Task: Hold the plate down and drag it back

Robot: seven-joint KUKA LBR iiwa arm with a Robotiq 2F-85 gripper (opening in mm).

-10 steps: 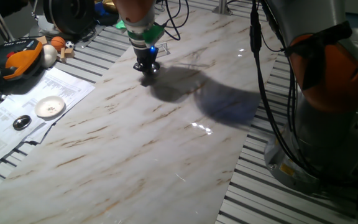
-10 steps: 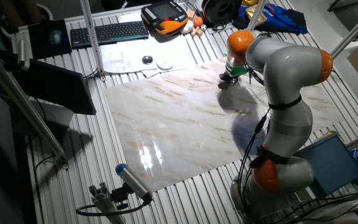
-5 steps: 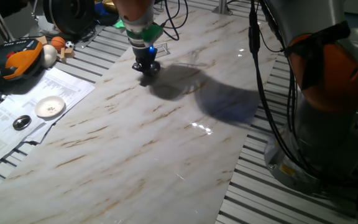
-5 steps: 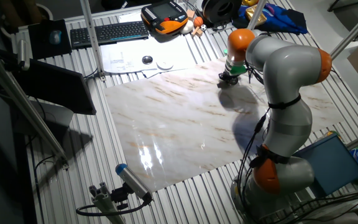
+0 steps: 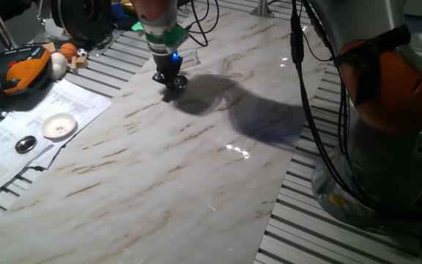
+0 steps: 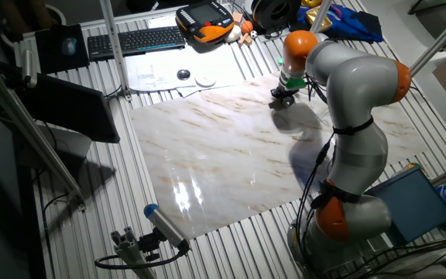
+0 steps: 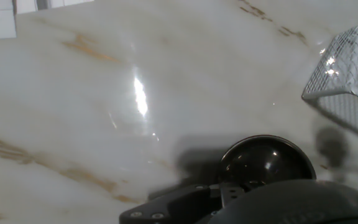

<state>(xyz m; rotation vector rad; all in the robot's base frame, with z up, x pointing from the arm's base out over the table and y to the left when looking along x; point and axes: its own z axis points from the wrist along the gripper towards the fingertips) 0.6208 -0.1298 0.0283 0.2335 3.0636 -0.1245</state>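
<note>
The plate [image 5: 177, 83] is a small shiny metal dish on the marble board [image 5: 196, 161], near its far end. My gripper [image 5: 171, 76] stands straight down at the plate's edge, its fingers together. In the other fixed view the gripper [image 6: 283, 96] is at the board's far edge, with the plate showing beside its fingers. In the hand view the plate [image 7: 267, 158] shows as a dark shiny round dish just beyond the gripper [image 7: 229, 190], which fills the bottom edge.
A white saucer [image 5: 58, 127] and a small dark round object [image 5: 26, 144] lie on papers to the left of the board. An orange pendant [image 5: 20, 70] is at the far left. A wire mesh basket [image 7: 347, 68] stands close to the plate. The robot's base [image 5: 387, 110] is at the right.
The gripper and the plate beside it have slid a little to the left. Nothing else has moved.
</note>
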